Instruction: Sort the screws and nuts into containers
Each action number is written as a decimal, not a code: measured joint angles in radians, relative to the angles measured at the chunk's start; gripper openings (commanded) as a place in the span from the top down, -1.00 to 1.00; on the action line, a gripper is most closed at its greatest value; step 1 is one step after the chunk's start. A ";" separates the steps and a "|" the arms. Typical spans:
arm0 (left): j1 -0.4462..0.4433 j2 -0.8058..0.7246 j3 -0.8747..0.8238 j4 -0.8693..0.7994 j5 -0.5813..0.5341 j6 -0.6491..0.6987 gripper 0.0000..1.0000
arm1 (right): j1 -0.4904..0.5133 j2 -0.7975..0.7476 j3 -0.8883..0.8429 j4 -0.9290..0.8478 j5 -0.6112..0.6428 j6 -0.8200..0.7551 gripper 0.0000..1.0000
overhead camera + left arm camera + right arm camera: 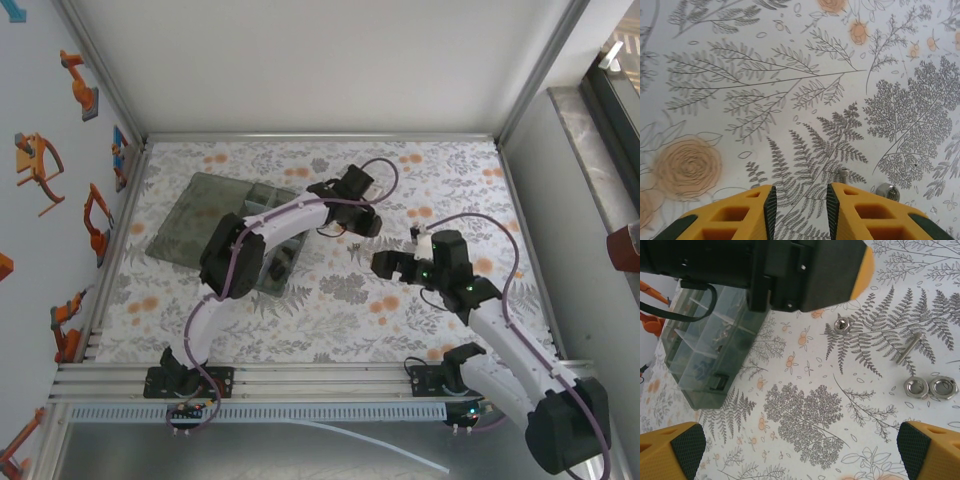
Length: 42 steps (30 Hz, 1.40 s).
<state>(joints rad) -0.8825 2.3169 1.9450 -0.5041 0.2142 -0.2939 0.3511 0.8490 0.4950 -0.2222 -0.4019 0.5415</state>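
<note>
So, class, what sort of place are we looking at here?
Probably a robotics lab test cell: a left arm and right arm bolted to a rail, aluminium framing around them, plus an organizer box and loose nuts on a floral cloth.

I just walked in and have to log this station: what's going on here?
Two robot arms are sorting loose hardware into an organizer box. The left gripper hangs low over the floral table cover, jaws parted and empty, with two small silvery pieces just beyond its fingertips. The right gripper is wide open and holds nothing, above three nuts and a screw lying loose on the cover. A few pieces seem to lie in the box already.
</note>
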 measured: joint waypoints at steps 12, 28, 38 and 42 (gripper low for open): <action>-0.071 0.102 0.131 -0.063 -0.043 0.094 0.37 | -0.001 -0.081 -0.016 -0.055 0.009 0.000 -0.99; -0.150 0.232 0.300 -0.233 -0.194 0.132 0.51 | -0.001 -0.070 -0.022 -0.050 0.011 0.000 -0.99; -0.155 0.259 0.355 -0.297 -0.277 0.145 0.77 | -0.001 -0.057 -0.022 -0.048 0.011 0.000 -0.99; -0.145 0.251 0.342 -0.291 -0.275 0.147 0.87 | -0.001 -0.045 -0.022 -0.034 0.011 0.000 -0.99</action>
<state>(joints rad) -1.0279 2.5683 2.2868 -0.7952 -0.0608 -0.1471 0.3500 0.8043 0.4728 -0.2558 -0.3912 0.5415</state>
